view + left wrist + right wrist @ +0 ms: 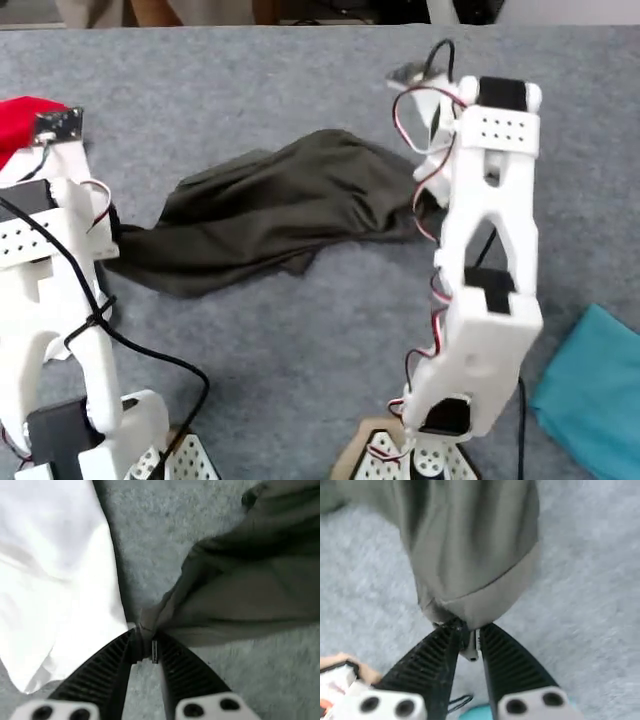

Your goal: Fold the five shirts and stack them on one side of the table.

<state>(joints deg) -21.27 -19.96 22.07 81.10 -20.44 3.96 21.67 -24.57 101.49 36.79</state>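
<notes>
Olive shirt (280, 210) is lying bunched on the table (300, 340). Left gripper (145, 647) is pinching one end of it, right gripper (468, 640) the opposite end. White shirt (50, 570) is lying just beside it.

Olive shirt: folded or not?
Not folded. The olive shirt lies rumpled, stretched between the left tool and the right tool, each shut on an end.

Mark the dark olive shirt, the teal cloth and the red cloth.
dark olive fabric shirt (285, 205), high view, middle of its bunched body.
teal folded cloth (598, 390), high view, its flat top face.
red soft cloth (18, 125), high view, the patch at the picture's left edge.
</notes>
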